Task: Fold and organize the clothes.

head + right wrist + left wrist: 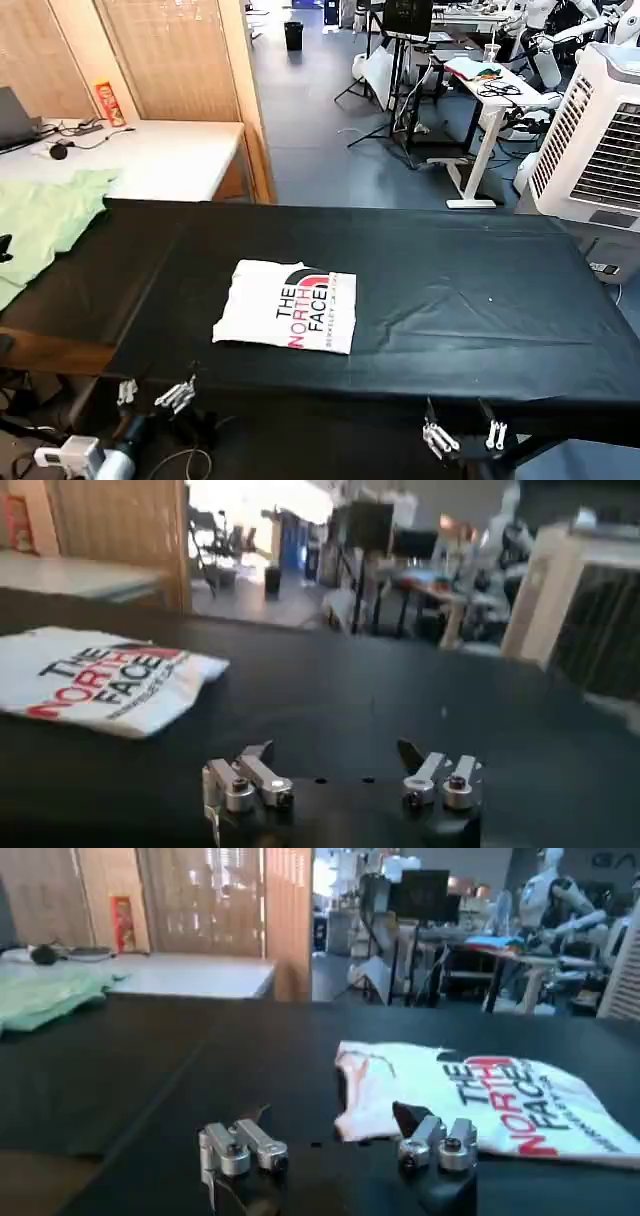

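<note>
From the head view we see the white T-shirt (287, 306) lying folded into a compact rectangle on the black cloth of the worktop (470, 290), left of the middle and nearer the front edge. Its black-and-red "THE NORTH FACE" print faces up. A light green garment (45, 225) lies at the far left, partly on the black cloth and partly on a pale side table (160, 155) behind it. At the front edge we find the left claw (152, 393) below and left of the shirt, and the right claw (462, 432) well to the right; neither touches the shirt.

From the left wrist view we see the left claw (335, 1146) with its fingers spread wide apart and nothing between them. It hangs low at the table's front edge, left of the shirt and a clear gap short of it. The T-shirt (480, 1098) lies flat beyond it with the print showing, and the green garment (45, 996) rests well apart at the far side.

From the right wrist view we see the right claw (338, 776) likewise spread wide and holding nothing, over bare black cloth. The T-shirt (95, 675) lies well apart from it on the worktop (420, 695), print upward.
</note>
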You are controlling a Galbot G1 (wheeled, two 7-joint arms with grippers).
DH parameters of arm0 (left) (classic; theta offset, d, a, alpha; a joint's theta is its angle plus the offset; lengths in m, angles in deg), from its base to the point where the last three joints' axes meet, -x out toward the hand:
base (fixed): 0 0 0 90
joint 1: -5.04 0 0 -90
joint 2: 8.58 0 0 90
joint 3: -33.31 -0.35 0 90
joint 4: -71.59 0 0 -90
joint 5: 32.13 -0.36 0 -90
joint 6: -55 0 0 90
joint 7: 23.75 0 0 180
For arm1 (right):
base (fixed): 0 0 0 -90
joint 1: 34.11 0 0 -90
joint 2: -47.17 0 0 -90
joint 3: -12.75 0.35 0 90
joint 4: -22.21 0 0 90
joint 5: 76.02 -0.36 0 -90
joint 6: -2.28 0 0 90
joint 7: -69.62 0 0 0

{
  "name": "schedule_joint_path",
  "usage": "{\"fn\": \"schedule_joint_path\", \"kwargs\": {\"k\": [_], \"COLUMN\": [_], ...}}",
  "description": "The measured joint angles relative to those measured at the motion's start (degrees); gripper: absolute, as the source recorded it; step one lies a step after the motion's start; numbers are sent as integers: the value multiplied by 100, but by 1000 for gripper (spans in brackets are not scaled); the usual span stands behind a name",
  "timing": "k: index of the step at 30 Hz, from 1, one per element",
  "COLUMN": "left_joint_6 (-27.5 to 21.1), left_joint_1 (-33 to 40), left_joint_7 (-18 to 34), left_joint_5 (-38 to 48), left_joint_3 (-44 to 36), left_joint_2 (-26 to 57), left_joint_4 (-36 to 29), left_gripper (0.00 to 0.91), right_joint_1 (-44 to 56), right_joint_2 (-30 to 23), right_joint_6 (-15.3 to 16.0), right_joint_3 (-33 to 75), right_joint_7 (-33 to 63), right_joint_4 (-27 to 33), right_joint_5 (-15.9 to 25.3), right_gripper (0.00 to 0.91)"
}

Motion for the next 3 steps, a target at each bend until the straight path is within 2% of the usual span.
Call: {"fn": "schedule_joint_path", "kwargs": {"k": [3], "left_joint_6": [-57], "left_joint_1": [-29], "left_joint_7": [6], "left_joint_5": [-9], "left_joint_3": [2], "left_joint_2": [0], "left_joint_4": [-29], "left_gripper": [878], "right_joint_1": [87], "right_joint_2": [-6], "right_joint_6": [34], "right_joint_3": [-1], "right_joint_7": [11], "right_joint_4": [-64], "right_joint_5": [0], "right_gripper": [878]}}
